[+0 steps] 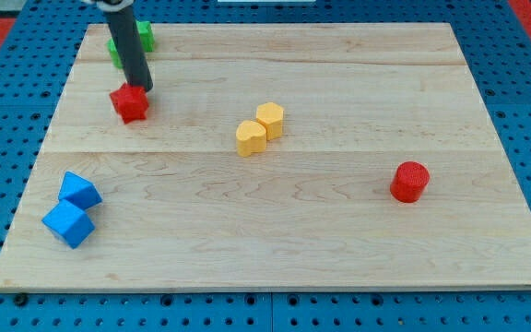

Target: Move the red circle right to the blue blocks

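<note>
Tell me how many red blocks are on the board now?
2. A red circle lies at the view's right, alone. Another red block lies at the upper left, with my tip at its top edge. None seems hidden.

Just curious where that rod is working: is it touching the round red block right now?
No, my tip is at the red star-shaped block; the red circle sits alone far right.
</note>
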{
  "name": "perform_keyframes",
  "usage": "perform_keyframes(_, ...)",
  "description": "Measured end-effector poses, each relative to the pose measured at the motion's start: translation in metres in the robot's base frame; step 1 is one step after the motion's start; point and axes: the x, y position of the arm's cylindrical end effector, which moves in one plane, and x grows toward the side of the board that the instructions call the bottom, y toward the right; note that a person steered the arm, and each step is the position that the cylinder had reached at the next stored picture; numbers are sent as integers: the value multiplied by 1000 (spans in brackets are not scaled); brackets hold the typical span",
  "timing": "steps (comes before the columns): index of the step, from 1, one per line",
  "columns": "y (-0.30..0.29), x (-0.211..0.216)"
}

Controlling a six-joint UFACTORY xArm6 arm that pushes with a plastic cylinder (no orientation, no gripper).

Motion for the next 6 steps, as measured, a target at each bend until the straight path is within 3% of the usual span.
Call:
perform_keyframes(2,25,19)
perform_keyframes(3,-43,28)
perform_keyframes(5,127,-11)
perform_keyframes(6,257,-22)
